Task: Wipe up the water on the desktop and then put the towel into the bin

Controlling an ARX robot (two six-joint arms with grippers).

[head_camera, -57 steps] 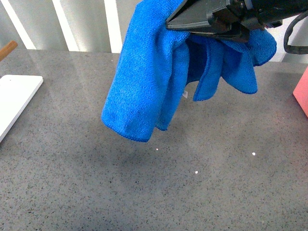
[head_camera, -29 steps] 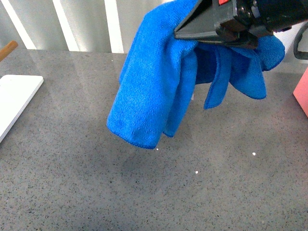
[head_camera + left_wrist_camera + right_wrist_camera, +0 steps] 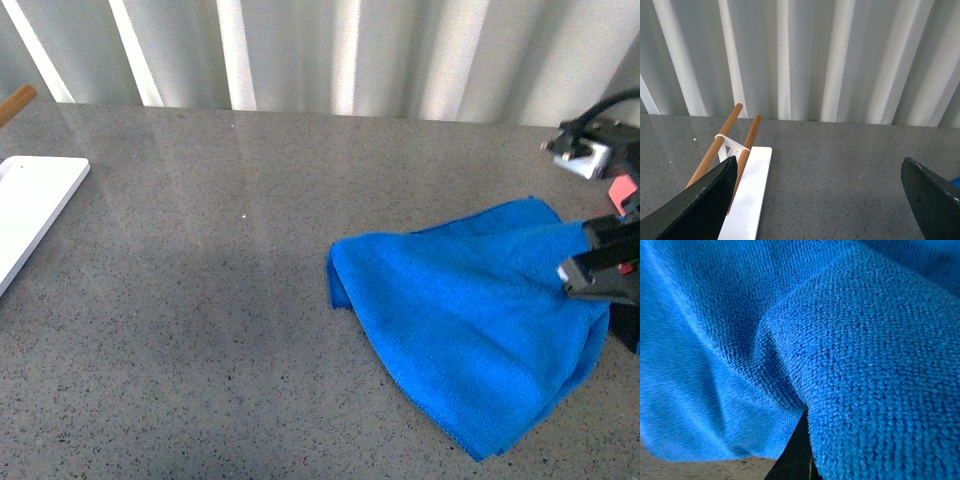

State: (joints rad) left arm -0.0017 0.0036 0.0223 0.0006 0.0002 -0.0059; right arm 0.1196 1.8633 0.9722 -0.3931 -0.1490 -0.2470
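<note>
Lying on desktop (image 3: 200, 330): towel (image 3: 470, 330) | right claw (image 3: 600, 262) clamped on its right edge | left claw (image 3: 818, 165) agape, empty

No text, label, brand, number or sign can be read in any view. Towel (image 3: 470, 340) at 4 o'clock on the surface (image 3: 200, 330): plain blue weave, nothing printed. White board (image 3: 30, 205) at 9 o'clock: blank face. Red patch (image 3: 622, 188) at 3 o'clock: too small to tell.
</note>
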